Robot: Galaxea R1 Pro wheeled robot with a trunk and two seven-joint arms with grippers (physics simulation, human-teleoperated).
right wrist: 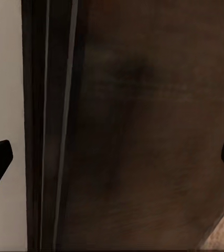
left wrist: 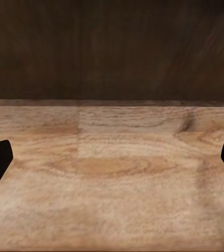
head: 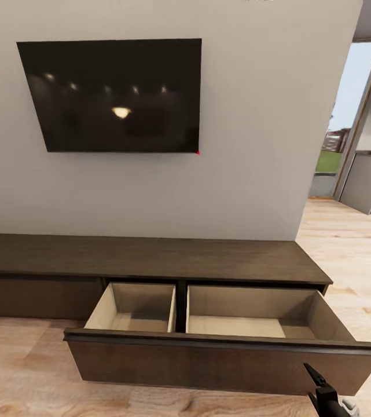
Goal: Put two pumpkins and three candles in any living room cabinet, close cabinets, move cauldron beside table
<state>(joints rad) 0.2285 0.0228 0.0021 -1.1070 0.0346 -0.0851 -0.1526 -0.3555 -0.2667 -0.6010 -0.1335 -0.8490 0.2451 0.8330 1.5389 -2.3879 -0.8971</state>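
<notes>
1. Head view: the long, low dark-brown wooden cabinet (head: 150,258) stands against the grey wall under a black wall-mounted screen (head: 113,95). Its wide drawer (head: 226,359) is pulled fully out, pale beige compartments bare, presumably opened to receive pumpkins and candles. The right gripper (head: 324,397) shows at the lower edge, just before the drawer front; whether it is spread or closed cannot be told here.
2. Left wrist view: the left gripper (left wrist: 112,163) is spread wide and holds nothing, pointing down at light wooden floor (left wrist: 112,173) beside a dark cabinet face.
3. Right wrist view: fingertips far apart, empty, close against the drawer's dark front and top edge.
</notes>
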